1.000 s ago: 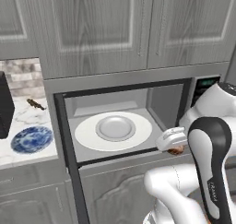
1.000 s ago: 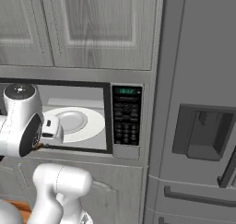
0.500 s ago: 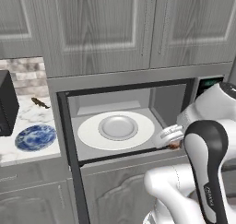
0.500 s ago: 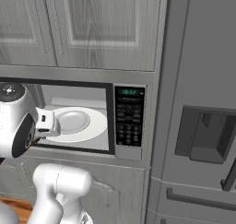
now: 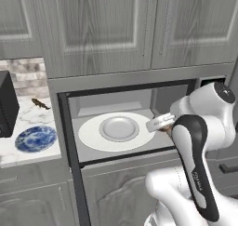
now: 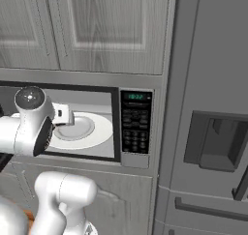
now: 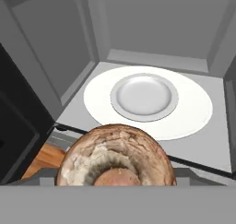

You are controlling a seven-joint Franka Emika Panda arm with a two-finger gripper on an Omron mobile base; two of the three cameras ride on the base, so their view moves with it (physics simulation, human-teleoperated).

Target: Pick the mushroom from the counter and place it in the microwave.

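Mushroom [image 7: 116, 156] sits right at the hand camera, cap underside facing the lens, held up off any surface just outside the microwave [image 5: 139, 99] front edge; fingertips are hidden behind it, so can't tell how the jaws stand, though it looks carried. Gripper [image 5: 160, 122] is at the right front of the microwave mouth, just over the sill, beside the right rim of the turntable [image 5: 90, 136]. Microwave door [image 5: 72, 164] is swung open to the left, seen edge-on. Turntable lies flat on the microwave floor with a small raised dish [image 7: 144, 97] at its centre. Keypad [image 6: 135, 127] with green display is right of the cavity. Left of the microwave, on the counter [image 5: 25, 116]: blue plate [image 5: 36, 138], black box [image 5: 7, 104], thin dark scrap [image 5: 40, 103] further back.
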